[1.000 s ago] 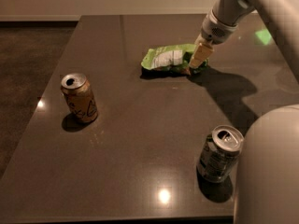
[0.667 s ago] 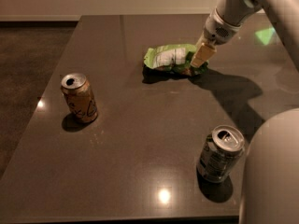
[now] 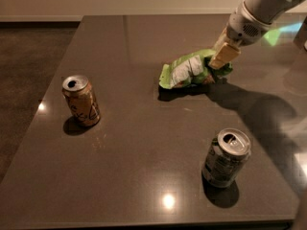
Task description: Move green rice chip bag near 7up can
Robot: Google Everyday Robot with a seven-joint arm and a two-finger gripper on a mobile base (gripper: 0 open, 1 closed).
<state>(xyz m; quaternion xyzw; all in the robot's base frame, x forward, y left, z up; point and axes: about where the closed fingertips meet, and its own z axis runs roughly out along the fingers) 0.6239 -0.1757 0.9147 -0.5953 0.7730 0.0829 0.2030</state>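
Note:
The green rice chip bag is crinkled, with a white label panel. It hangs tilted just above the dark table, with its shadow under it. My gripper comes in from the upper right and is shut on the bag's right end. The 7up can, silver-topped with a dark greenish-grey body, stands upright near the table's front right, well in front of the bag.
An orange-gold can stands upright at the left of the table. My arm's wrist reaches in from the upper right. The table's front edge runs just below the 7up can.
The bag has come off the table in my gripper and has moved a little toward the front, closer to the 7up can. Both cans stay put.

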